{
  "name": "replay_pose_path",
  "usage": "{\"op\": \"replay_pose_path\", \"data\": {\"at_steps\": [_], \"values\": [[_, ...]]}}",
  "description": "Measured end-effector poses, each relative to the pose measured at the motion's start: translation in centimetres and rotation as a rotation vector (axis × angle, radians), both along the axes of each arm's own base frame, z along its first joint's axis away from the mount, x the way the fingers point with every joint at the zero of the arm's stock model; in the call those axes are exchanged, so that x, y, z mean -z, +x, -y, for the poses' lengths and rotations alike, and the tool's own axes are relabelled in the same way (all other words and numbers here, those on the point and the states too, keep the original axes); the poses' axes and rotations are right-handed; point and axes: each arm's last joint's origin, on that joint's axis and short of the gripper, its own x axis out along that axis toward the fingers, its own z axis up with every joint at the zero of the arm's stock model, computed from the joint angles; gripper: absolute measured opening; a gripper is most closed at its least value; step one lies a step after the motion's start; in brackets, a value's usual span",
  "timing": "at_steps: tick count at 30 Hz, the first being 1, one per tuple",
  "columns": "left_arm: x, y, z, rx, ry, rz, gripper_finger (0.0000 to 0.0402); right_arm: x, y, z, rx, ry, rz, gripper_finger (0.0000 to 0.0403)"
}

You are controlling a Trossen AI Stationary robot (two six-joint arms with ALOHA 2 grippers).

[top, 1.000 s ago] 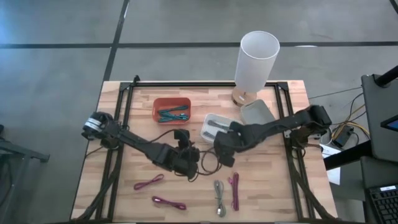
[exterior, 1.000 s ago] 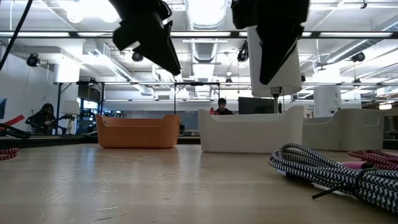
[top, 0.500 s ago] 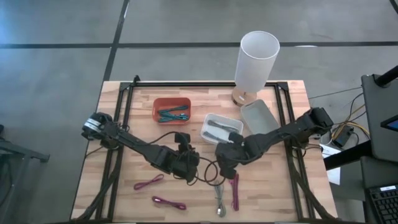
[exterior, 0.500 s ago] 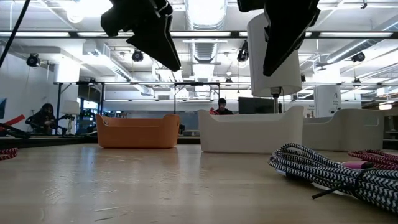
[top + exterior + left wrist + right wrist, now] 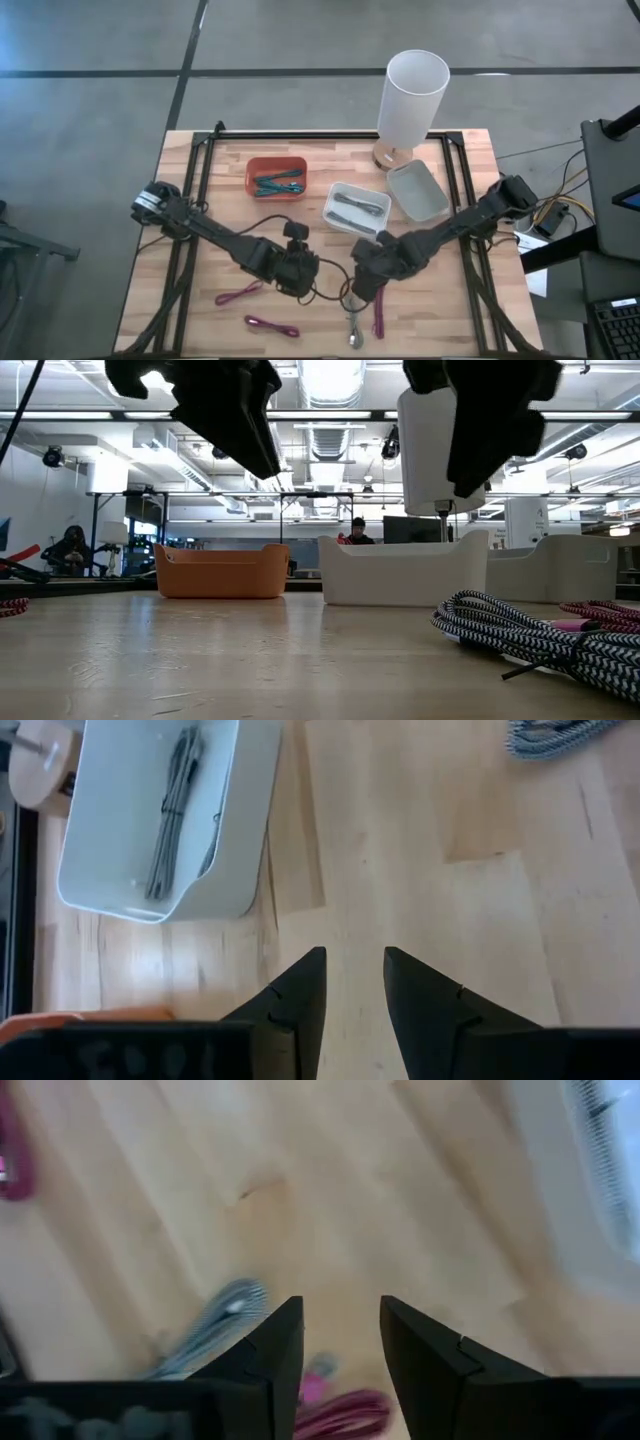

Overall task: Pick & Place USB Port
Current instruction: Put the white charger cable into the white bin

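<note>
Wood surface (image 5: 210, 200), near edge first: grey cable (image 5: 353, 322) lies coiled just beside a magenta cable (image 5: 378, 310), long axis running near-to-far. Right gripper (image 5: 362, 290) hovers above its far end, fingers (image 5: 425, 1350) parted narrowly, empty; cable shows as a braided grey bundle with a silver plug. Left gripper (image 5: 300, 277) hangs near, also slightly parted, empty, farther from the cable. Beyond: white bin (image 5: 335, 195) holding grey cables, likely the drop target, then orange bin (image 5: 250, 170).

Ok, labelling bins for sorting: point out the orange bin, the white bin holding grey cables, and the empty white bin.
orange bin (image 5: 254, 166), high view, left rim.
white bin (image 5: 336, 192), high view, rim corner.
empty white bin (image 5: 417, 190), high view, bare floor.
</note>
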Motion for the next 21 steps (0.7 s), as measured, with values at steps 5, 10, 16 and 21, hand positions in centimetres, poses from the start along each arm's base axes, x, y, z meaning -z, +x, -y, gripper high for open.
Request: {"op": "replay_pose_path", "data": {"at_steps": [5, 10, 16, 21], "values": [[-0.1, -0.2, 0.9, 0.042, 0.002, 0.010, 0.0115, 1.3, -0.1, -2.3, -0.003, 0.065, 0.061, 0.0126], [-0.1, -0.9, 2.3, 0.118, 0.020, -0.001, 0.0115, 2.4, 0.3, -3.9, 0.063, 0.128, 0.081, 0.0116], [-0.1, -1.8, 3.9, 0.195, 0.040, -0.010, 0.0115, 4.2, 1.4, -5.0, 0.100, 0.138, 0.038, 0.0109], [0.0, -2.5, 4.7, 0.228, 0.053, -0.029, 0.0115, 5.3, 2.8, -6.0, 0.129, 0.159, 0.021, 0.0117]]}}
